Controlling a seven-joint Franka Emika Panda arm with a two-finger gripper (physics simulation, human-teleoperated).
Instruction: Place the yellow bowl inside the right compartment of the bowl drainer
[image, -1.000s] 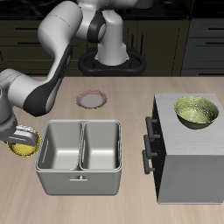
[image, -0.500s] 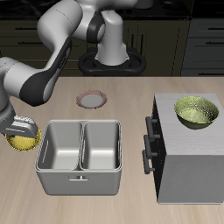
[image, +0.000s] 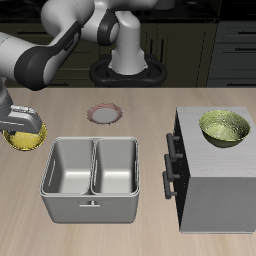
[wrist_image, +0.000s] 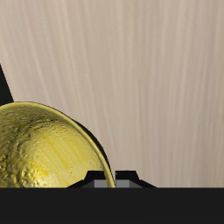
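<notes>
The yellow bowl (image: 25, 141) is small, shiny and golden. It hangs off the table beside the bowl drainer (image: 90, 195), held at its rim by my gripper (image: 23, 128), which is shut on it. The wrist view shows the yellow bowl (wrist_image: 44, 153) close up over bare wood, with a dark finger across its rim. The drainer is a grey metal tub with two deep bins. Its right compartment (image: 117, 166) is the bin farther from the bowl, and nothing lies in either bin.
A big grey box (image: 215, 185) with dark handles stands beside the drainer, and a larger greenish-yellow bowl (image: 225, 128) rests on top of it. A small ring-shaped plate (image: 105, 111) lies farther back on the table.
My gripper has lifted the yellow bowl up from the table and carried it a little farther back, still beside the drainer. Nothing else has moved.
</notes>
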